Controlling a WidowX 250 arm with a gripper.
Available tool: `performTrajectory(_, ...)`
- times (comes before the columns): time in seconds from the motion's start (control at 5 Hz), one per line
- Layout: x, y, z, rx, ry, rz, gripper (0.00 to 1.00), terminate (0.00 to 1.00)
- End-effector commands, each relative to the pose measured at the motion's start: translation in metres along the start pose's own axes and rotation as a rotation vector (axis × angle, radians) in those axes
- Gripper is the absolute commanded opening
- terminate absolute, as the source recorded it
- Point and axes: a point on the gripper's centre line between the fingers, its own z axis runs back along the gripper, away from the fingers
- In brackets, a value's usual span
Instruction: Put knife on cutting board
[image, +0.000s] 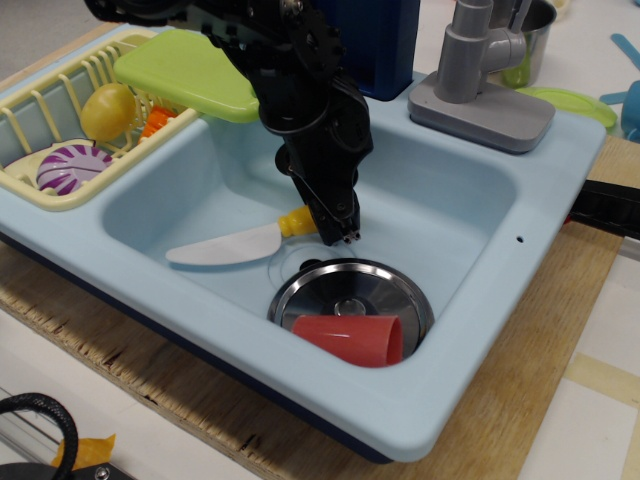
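The toy knife lies flat in the sink basin, below the lime-green cutting board. The gripper is down over its yellow handle, presumably to grasp; finger closure cannot be told.

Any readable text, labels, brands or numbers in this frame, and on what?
None can be read.
The hand, the knife, the cutting board, the red cup and the sink show no lettering.
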Motion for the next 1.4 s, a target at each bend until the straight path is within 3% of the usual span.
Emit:
performTrajectory(0.0, 0.01, -0.02, 0.017, -0.024, 0.004, -0.058, 0.0, 0.0)
performTrajectory(0.2, 0.021, -0.02, 0.032, -0.102, 0.005, -0.181, 0.0, 0.0)
performTrajectory(0.8, 0.027, 0.019, 0.085, -0.041, -0.015, -0.566, 0.0, 0.0)
performTrajectory(1.0, 0.029, 0.034, 0.099, -0.02, 0.005, -0.594, 0.0, 0.0)
performTrajectory(1.2, 0.025, 0.051, 0.103, 0.007, -0.012, -0.614, 0.0, 0.0)
